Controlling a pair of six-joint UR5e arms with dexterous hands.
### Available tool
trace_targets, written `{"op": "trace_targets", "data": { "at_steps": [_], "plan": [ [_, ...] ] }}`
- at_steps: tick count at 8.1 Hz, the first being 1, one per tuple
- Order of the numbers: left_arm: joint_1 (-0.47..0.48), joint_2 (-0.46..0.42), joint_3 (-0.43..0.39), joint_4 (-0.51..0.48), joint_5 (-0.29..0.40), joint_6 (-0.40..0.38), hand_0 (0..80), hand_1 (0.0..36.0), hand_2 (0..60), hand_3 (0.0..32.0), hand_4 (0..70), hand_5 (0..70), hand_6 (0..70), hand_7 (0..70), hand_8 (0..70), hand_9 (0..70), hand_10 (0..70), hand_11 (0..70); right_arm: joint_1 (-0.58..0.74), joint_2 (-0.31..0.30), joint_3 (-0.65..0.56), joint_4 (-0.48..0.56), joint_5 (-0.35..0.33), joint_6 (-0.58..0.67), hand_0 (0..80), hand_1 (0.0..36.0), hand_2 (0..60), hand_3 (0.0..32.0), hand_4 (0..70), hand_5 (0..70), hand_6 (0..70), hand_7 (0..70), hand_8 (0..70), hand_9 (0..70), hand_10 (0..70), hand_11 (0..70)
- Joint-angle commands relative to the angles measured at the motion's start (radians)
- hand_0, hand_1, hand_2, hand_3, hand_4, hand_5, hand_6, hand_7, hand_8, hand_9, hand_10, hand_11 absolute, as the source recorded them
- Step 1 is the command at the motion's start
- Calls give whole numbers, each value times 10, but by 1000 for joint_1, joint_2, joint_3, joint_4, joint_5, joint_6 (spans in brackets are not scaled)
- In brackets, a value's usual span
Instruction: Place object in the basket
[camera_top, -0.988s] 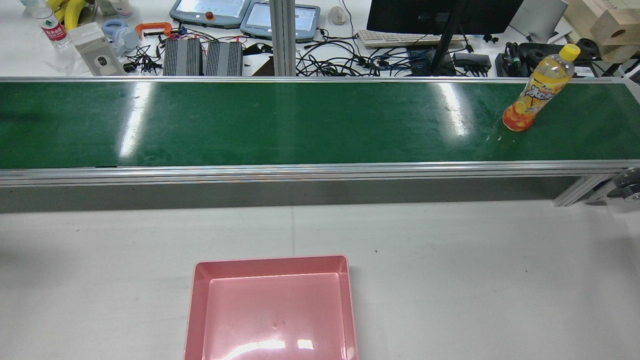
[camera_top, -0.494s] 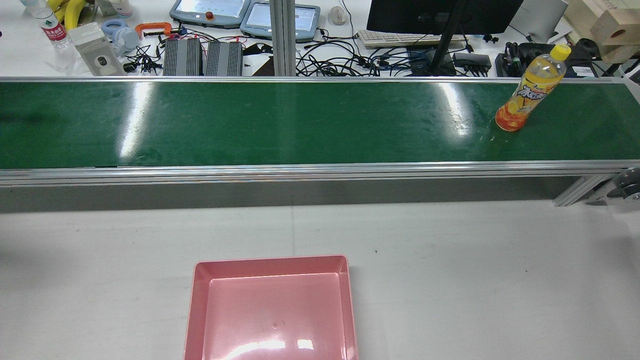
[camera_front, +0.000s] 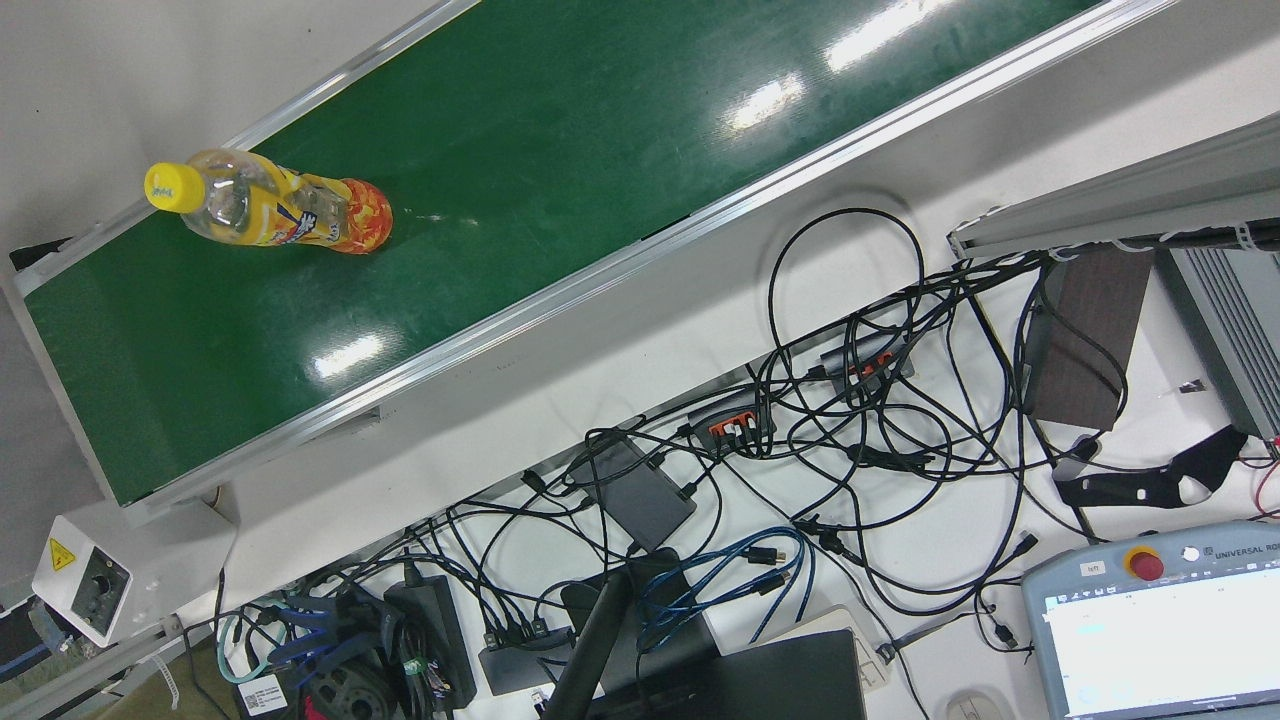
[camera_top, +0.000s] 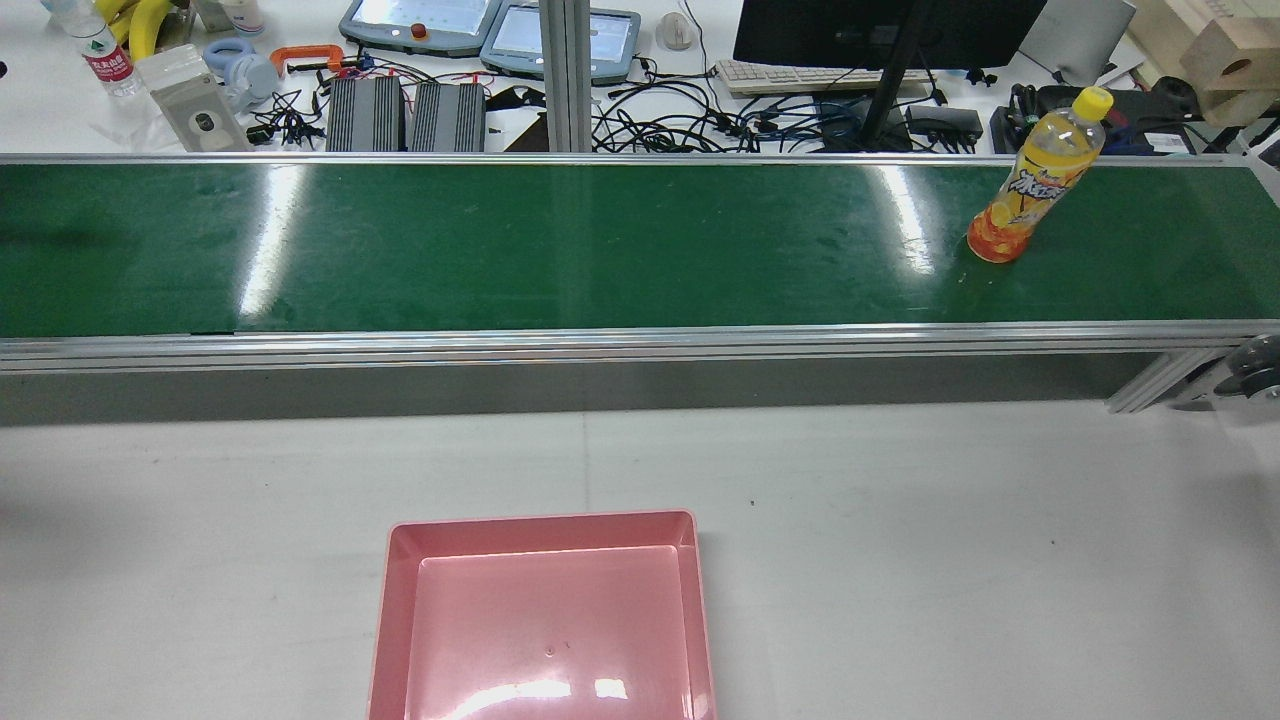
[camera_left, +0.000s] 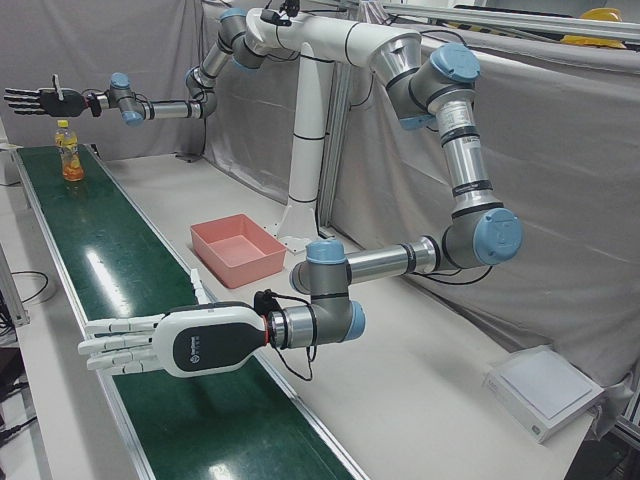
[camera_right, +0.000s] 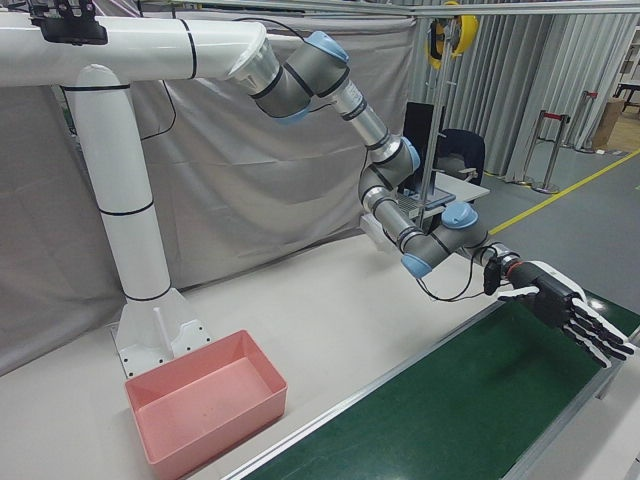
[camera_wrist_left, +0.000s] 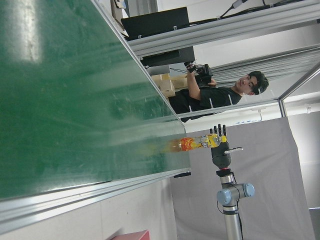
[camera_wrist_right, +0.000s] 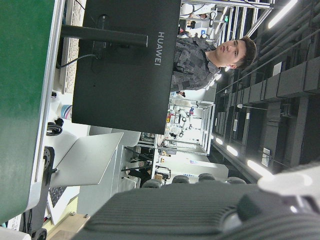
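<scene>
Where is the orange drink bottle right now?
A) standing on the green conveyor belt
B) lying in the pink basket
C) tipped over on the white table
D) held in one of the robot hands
A: the bottle stands upright on the green belt, the pink basket holds nothing, and both hands are open and empty.

The conveyor belt is a smooth, glossy green sheet that mirrors the ceiling lights, framed by brushed aluminium rails. The basket is shiny pink plastic, and the bottle is clear plastic with a glossy printed wrap and a yellow plastic cap. The table looks matt off-white, and grey cloth curtains hang creased behind the arms.
</scene>
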Motion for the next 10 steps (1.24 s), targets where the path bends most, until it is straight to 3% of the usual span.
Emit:
{"op": "trace_targets", "data": {
  "at_steps": [1,10],
  "plan": [
    [-7,0,2,0,0,0,505,147,0,0,54,47,0,0,0,0,40,77,-1,0,1,0,0,0,0,0,0,0,0,0,0,0,0,0,0,0],
    [-10,-3,-9,-5,0,-2,505,148,0,0,58,49,0,0,0,0,40,77,1,0,-1,0,0,0,0,0,0,0,0,0,0,0,0,0,0,0]
  ]
}}
